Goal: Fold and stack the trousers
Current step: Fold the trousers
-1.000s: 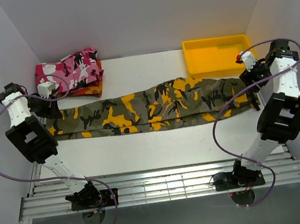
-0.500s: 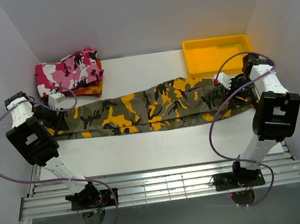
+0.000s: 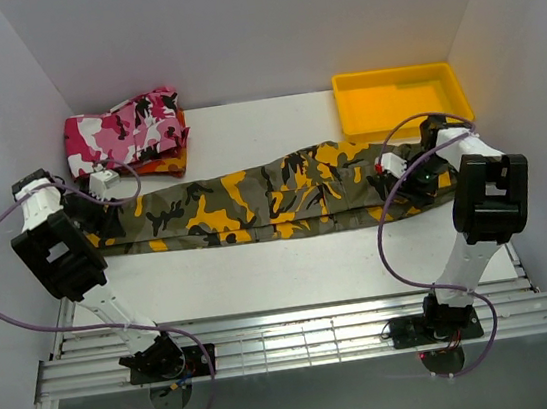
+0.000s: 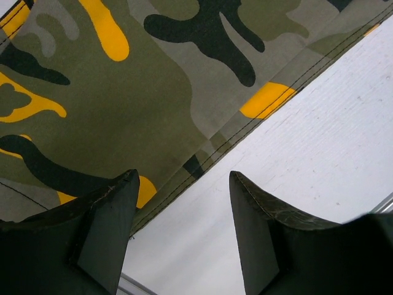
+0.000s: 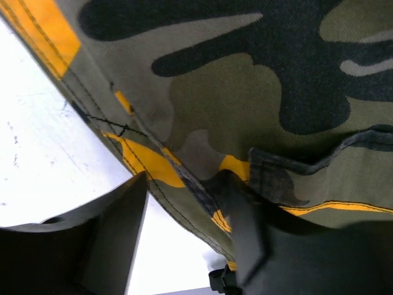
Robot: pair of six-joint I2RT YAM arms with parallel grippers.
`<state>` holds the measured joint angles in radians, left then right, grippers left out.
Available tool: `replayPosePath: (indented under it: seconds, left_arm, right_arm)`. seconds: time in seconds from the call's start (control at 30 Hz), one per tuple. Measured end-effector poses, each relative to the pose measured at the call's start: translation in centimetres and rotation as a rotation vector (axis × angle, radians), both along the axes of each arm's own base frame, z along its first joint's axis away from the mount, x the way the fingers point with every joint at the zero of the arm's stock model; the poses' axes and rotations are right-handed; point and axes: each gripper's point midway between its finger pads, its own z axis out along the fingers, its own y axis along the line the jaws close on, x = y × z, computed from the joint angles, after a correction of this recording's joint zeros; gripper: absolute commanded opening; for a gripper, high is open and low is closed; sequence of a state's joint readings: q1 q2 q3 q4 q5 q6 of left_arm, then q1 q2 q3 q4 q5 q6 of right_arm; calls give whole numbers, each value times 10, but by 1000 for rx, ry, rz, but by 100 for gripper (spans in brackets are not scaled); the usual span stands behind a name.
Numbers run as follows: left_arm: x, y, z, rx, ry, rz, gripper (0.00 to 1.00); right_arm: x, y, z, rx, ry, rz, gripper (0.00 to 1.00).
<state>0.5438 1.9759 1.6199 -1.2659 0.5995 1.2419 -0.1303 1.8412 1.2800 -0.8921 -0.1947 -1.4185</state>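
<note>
Trousers (image 3: 273,199), where did they lie?
— Flat and full-length across the middle of the desk (image 3: 281,264), running left to right, not yet folded. They had not shifted over the last second.
— And on the left?
— The left end effector (image 4: 184,178) had dropped a little from beside the pink camouflage garment (image 3: 125,131) to the trousers' left end. Its fingers were spread, straddling the stitched near edge, one tip over cloth and the other over bare desk.
— The right side?
— That was the larger change. The right end effector (image 5: 184,184) had swung in from beside the yellow tray (image 3: 401,99) and come down on the right end, close to a pocket flap. Its fingers were spread too, with the seamed edge between them and nothing pinched yet.
— Meaning?
— Both arms looked set to grip the two ends, probably for the first fold. Folding and stacking were both still to do.
</note>
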Motion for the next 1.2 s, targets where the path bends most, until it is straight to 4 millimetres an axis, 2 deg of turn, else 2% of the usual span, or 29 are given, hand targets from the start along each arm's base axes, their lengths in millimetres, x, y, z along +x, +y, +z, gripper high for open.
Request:
replayPosePath:
  seconds: [0.2,0.37,0.63,0.8,0.93,1.07,1.2]
  left_arm:
    - [0,2,-11,19,-17,-34,70]
    - [-8,-2,-23,29,-35,-107,69]
    - [-33,-13,-31,67,-91,-290,64]
    - [-36,-14,-36,102,-139,-358,59]
    - [-36,-10,-49,139,-163,-394,47]
    - [-37,-7,-66,181,-181,-421,27]
    - [-32,-5,-64,217,-226,-434,18]
  right_arm:
    - [10,-6,-6,-33,-48,-3,8]
    - [18,-6,3,-38,-99,-24,8]
    - [28,-9,37,-43,-197,-48,8]
    - [30,-14,50,-48,-235,-64,8]
    - [30,-16,50,-48,-234,-74,8]
    - [30,-16,50,-47,-233,-75,8]
    - [29,-16,50,-47,-231,-75,8]
